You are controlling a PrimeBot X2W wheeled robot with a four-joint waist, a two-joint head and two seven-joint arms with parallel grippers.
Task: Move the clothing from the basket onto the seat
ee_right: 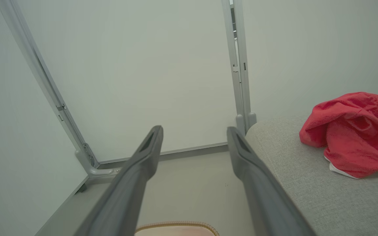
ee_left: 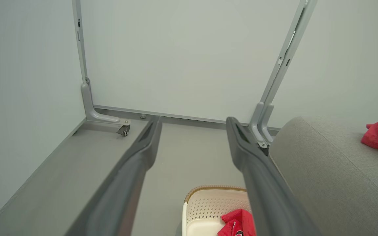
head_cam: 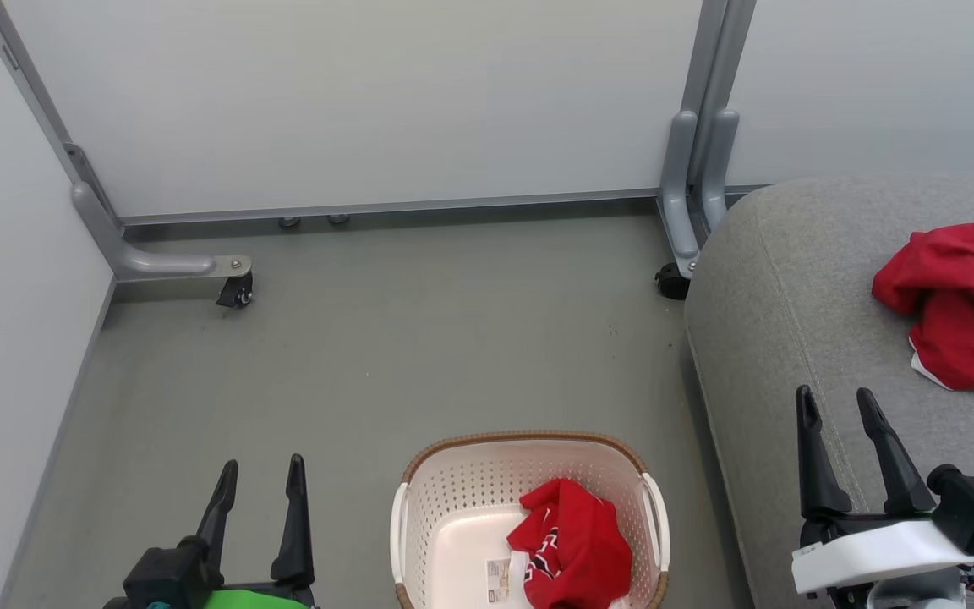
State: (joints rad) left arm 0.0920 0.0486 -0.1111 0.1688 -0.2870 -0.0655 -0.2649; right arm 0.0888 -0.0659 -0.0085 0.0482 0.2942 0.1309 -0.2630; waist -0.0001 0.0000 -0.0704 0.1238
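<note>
A cream perforated basket (head_cam: pixel 453 499) with a brown rim stands on the floor at the bottom centre of the head view, and a crumpled red garment with white lettering (head_cam: pixel 571 545) lies in its right half. A second red garment (head_cam: pixel 965 300) lies bunched on the grey seat (head_cam: pixel 791 321) at the right. My left gripper (head_cam: pixel 260 474) hangs open and empty left of the basket. My right gripper (head_cam: pixel 835 404) stands open and empty over the seat's front edge. The left wrist view looks down on the basket (ee_left: pixel 208 200) and the garment (ee_left: pixel 236 223) inside it. The right wrist view takes in the seat (ee_right: pixel 307 170) and the garment on it (ee_right: pixel 353 134).
Grey-white partition panels close off the back and left. Their metal feet with casters (head_cam: pixel 238 292) stand on the grey floor (head_cam: pixel 385 355), and another caster (head_cam: pixel 671 282) sits beside the seat's corner. Open floor lies between the basket and the panels.
</note>
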